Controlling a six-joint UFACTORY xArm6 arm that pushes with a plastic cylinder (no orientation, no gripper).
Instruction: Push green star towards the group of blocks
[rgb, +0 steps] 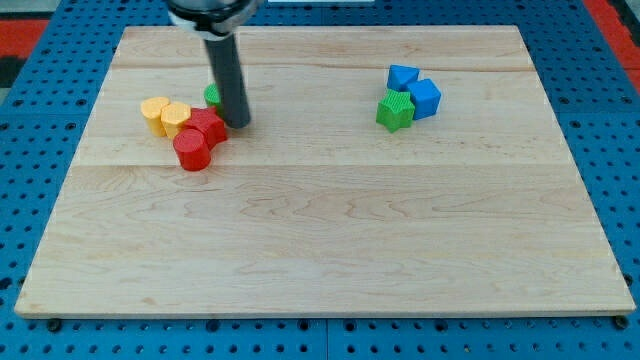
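- Nearest the view's bottom lies bare wooden board.
- Red cylinder touches a red block just above it.
- My tip, a plain rod with no jaws, stands just right of the red block.
- Two yellow blocks sit left of the red block.
- Green star lies well right, touching two blue blocks.
- Green block peeks out behind the rod.
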